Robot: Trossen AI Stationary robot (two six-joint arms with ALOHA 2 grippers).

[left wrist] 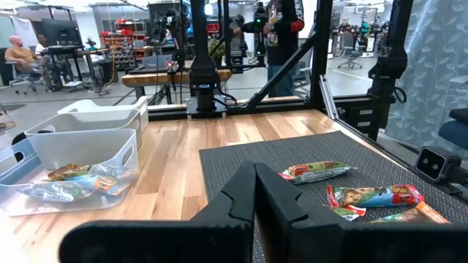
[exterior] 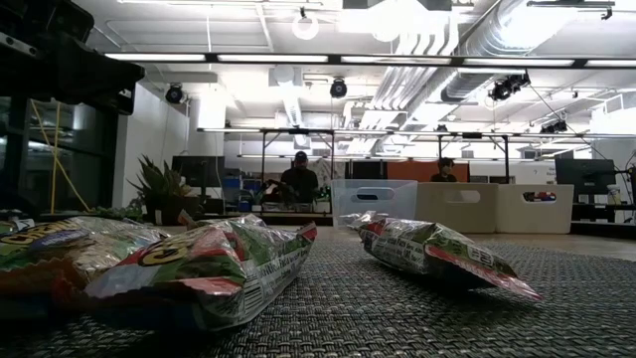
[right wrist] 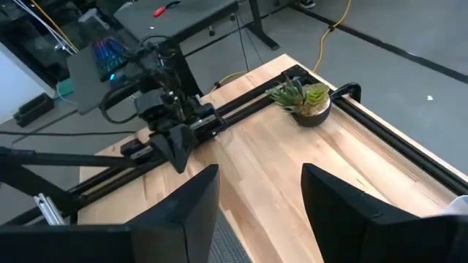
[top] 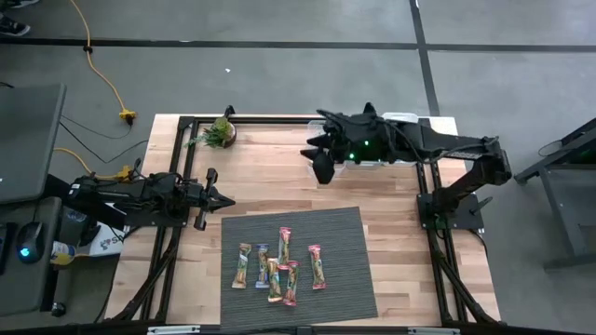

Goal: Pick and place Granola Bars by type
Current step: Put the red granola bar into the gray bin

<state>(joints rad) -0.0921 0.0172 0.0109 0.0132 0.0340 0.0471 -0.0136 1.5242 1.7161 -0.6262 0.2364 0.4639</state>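
The Granola Bars (top: 279,266) are clustered on the dark mat (top: 345,233) in the lower centre of the high view, most lying with long axes roughly up-down in the frame; the left gripper (top: 216,198), fingers together, is parked at the mat's upper left corner and is judged nearer; the right gripper (top: 321,167), fingers apart and empty, hangs in the upper centre beside the clear bins (left wrist: 88,146), where some bars already lie; wrapper types are hard to tell from above.
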